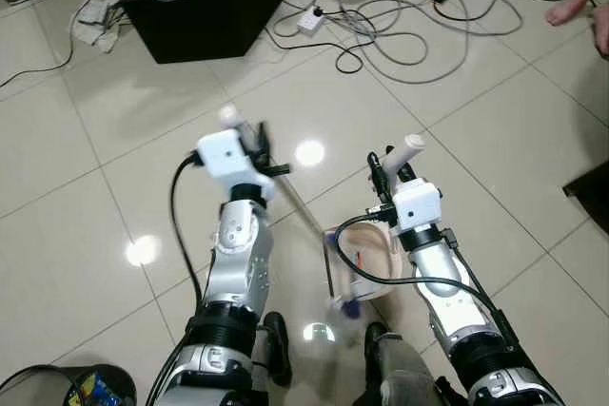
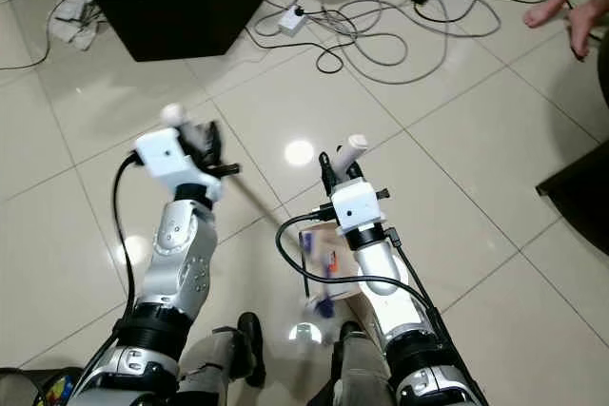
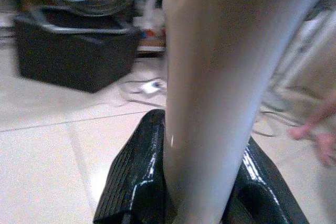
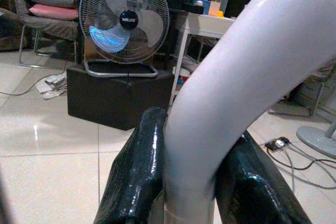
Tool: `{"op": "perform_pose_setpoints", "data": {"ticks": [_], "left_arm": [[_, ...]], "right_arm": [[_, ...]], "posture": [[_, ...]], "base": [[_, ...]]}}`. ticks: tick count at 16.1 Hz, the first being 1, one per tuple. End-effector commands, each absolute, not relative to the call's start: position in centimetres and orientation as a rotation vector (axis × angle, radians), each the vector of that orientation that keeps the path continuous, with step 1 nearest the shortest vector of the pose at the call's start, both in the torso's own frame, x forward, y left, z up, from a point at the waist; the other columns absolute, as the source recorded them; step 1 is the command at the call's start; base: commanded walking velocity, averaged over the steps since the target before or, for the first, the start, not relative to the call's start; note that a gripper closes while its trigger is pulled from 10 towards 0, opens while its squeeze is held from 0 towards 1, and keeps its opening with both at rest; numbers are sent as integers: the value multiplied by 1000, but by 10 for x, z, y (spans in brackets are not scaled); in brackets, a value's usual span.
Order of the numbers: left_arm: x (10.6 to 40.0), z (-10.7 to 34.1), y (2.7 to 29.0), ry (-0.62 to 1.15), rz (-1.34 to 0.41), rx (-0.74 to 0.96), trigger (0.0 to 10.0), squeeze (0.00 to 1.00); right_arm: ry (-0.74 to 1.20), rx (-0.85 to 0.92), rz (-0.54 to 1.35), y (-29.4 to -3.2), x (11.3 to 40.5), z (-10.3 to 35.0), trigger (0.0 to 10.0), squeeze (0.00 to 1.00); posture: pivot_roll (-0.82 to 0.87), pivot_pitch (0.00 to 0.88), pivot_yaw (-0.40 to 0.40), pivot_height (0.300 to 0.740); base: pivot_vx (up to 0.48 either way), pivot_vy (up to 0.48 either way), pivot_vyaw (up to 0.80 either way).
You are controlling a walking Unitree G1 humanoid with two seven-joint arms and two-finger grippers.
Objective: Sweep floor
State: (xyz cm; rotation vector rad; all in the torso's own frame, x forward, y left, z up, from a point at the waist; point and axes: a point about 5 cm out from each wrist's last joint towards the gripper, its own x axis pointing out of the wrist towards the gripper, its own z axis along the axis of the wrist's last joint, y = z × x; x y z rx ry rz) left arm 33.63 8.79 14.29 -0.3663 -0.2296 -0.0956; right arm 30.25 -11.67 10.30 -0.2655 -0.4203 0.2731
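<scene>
Both silver arms reach forward over the floor, bent at the elbow. The left gripper [image 3: 197,192] clamps its two black fingers [image 3: 131,177] around a pale handle [image 3: 210,77], and the right gripper [image 4: 189,182] likewise closes on a curved white handle [image 4: 252,77].
</scene>
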Motion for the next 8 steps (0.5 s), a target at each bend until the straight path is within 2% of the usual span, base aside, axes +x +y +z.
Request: {"op": "perform_pose_setpoints", "data": {"ticks": [1,5,8], "left_arm": [[339,169,60,-301,-224,-449,10000,0],[332,178,43,-317,-413,-461,10000,0],[334,189,56,-375,-446,-390,10000,0]], "right_arm": [[-362,-273,293,-116,296,89,10000,0],[-361,-273,291,-116,296,89,10000,0],[-367,-271,285,-116,297,90,10000,0]], "posture": [[9,300,75,740],[11,289,76,740],[12,285,77,740]], "base": [[0,0,0],[0,0,0],[0,0,0]]}}
